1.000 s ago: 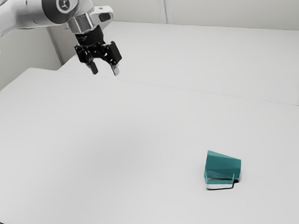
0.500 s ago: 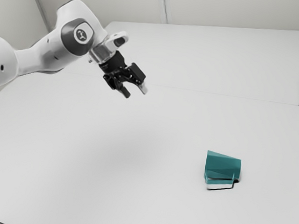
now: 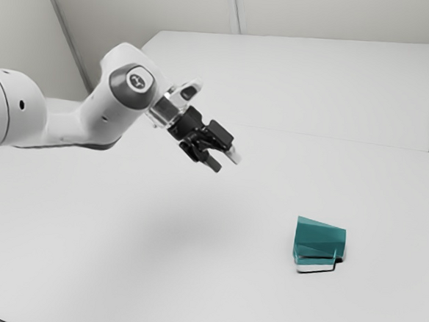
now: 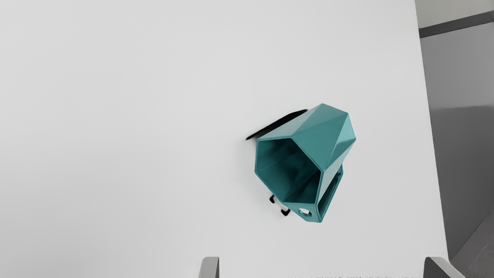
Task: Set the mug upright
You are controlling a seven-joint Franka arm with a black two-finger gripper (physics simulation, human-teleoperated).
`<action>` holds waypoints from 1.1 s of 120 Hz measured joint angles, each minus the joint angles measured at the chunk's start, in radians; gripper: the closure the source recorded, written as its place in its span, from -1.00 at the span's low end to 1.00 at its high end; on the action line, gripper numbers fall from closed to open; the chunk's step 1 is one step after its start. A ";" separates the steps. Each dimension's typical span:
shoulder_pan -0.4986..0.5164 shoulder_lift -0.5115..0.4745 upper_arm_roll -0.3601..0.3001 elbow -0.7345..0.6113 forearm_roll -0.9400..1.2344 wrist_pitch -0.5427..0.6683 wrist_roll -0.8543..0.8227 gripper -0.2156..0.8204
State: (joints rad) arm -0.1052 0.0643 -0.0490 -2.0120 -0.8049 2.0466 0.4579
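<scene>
My gripper (image 3: 225,162) hangs above the table in the exterior view, up and to the left of the mug, with its fingers apart. The teal faceted mug (image 3: 319,240) lies on its side, its handle toward the exterior view's bottom. In the wrist view the mug (image 4: 324,143) shows its dark open mouth facing my hand's side, the handle beside the body. The gripper (image 4: 321,266) is open there, fingertips wide apart, and nothing is between them.
The white table (image 3: 122,221) stretches around the mug. A table edge with grey floor and wall beyond it runs near the mug's base side in the wrist view. A pale panel (image 3: 301,86) stands at the exterior view's back.
My gripper has moved toward the exterior view's right and down, closer to the mug, with the arm extending behind it. The mug has stayed in place.
</scene>
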 joint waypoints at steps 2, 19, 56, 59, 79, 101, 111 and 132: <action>-0.001 0.000 -0.002 -0.005 -0.006 0.001 0.005 -0.52; 0.000 0.002 -0.023 -0.033 -0.046 0.011 0.044 -0.52; -0.044 0.040 -0.043 -0.070 -0.131 0.061 0.102 -0.52; -0.048 0.046 -0.043 -0.069 -0.136 0.064 0.106 -0.52; -0.076 0.084 -0.046 -0.068 -0.192 0.092 0.135 -0.52; -0.094 0.114 -0.047 -0.068 -0.275 0.120 0.187 -0.53; -0.105 0.134 -0.046 -0.067 -0.329 0.131 0.221 -0.53; -0.125 0.180 -0.046 -0.061 -0.415 0.149 0.291 -0.53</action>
State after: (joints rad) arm -0.2305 0.2446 -0.0955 -2.0735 -1.2198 2.1956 0.7490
